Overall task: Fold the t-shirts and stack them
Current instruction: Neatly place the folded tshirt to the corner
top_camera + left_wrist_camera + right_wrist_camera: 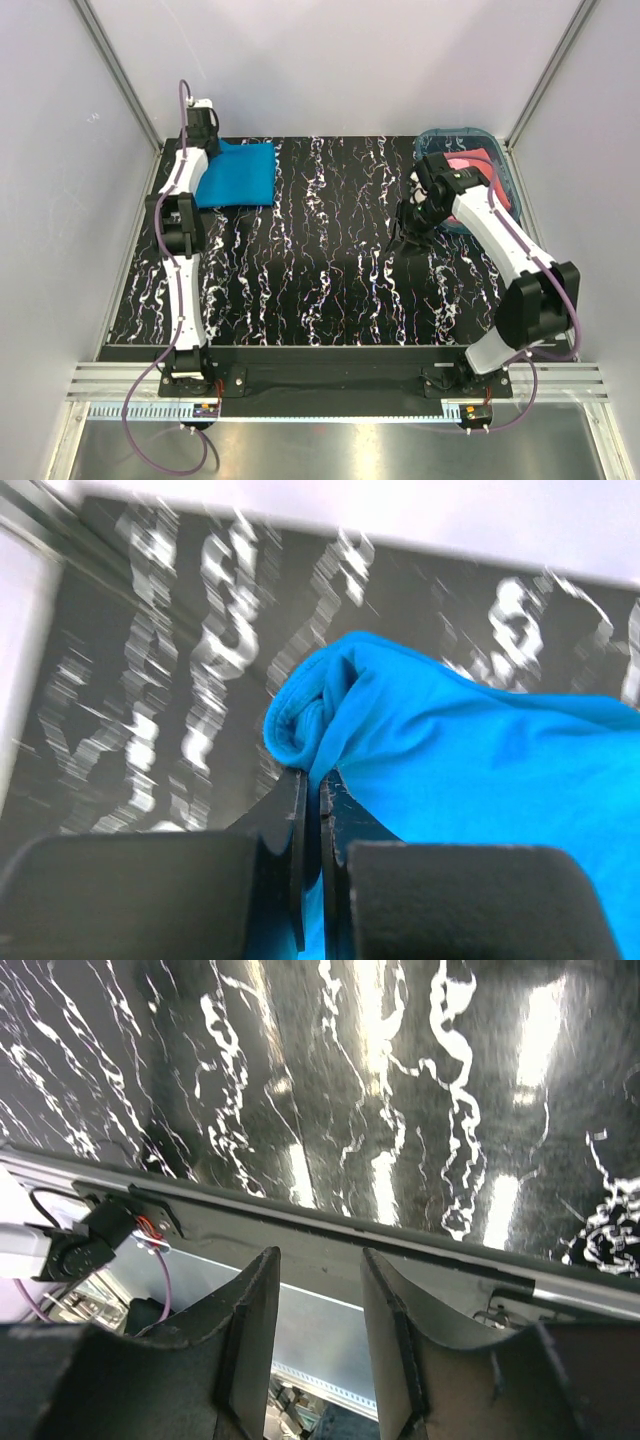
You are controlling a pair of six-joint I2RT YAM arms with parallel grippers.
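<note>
Presently the turquoise t-shirt (240,178) lies folded flat in the far-left corner of the bench (330,270), close to the far edge. Left gripper (312,780) sits at the shirt's left side with its jaws pressed together, tips against a rolled, bunched lip of cloth. Whether a layer is pinched between them I cannot tell.

Right gripper (318,1260) hangs over bare bench near the far-right corner, jaws roughly half apart with nothing between them. It is just beside the teal basket (452,131). The pink t-shirt (468,160) is crumpled inside that basket, so stacking is not yet done.

Judged step: tidy the blue fold, then fetch the pink one.
- Left: the rolled lip wants flattening. Draw it outward along the bench surface rather than lifting, or the fold beneath may open.
- Right: reach into the basket from above and take a single edge of cloth, not a wad. Clear the rim before swinging left.

Orientation: the blue fold is a near-rectangle, slightly longer along the far edge, with its bunched end toward the left edge. The pink shirt shows no clear axis.
</note>
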